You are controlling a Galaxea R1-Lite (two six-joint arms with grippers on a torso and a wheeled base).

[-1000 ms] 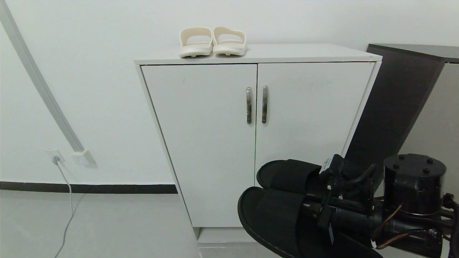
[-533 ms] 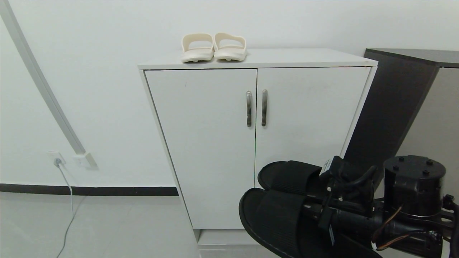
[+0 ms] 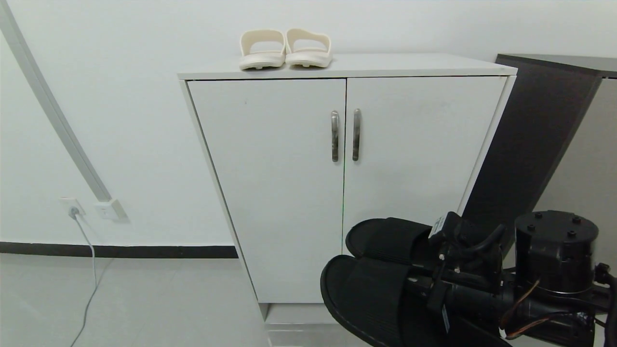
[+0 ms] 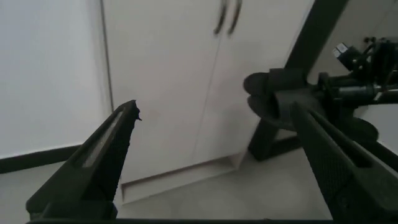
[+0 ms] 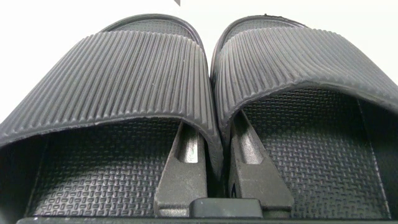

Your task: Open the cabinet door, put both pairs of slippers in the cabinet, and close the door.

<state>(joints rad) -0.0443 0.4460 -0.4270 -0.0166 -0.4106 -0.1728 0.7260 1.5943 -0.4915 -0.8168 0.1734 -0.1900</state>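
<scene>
A: Where is the cream pair?
B: The cream slippers [image 3: 286, 57] sit side by side on top of the cabinet [image 3: 270, 193], near its front edge and left of the middle.

A: And the doors?
B: Both doors [image 3: 419, 144] are shut. Their two upright handles [image 3: 334, 136] stand just beside each other at the centre seam.

A: The black pair?
B: The black slippers [image 3: 381, 270] are off the floor [image 3: 144, 308], carried side by side in front of the lower part of the right door. The right gripper [image 5: 214, 146] has them. One of its fingers [image 5: 183, 168] lies inside each slipper under the ribbed strap, and the two are clamped on the inner walls where the slippers touch.

A: The other arm?
B: The left gripper [image 4: 214, 112] is low down, facing the cabinet's lower front and apart from it. Its jaws are spread wide with nothing between them.

A: Anything else around?
B: A dark unit [image 3: 530, 135] stands just beside the cabinet's right side. On the wall to the left there is a wall socket [image 3: 72, 207], and a cable [image 3: 89, 270] hangs from it toward the floor
</scene>
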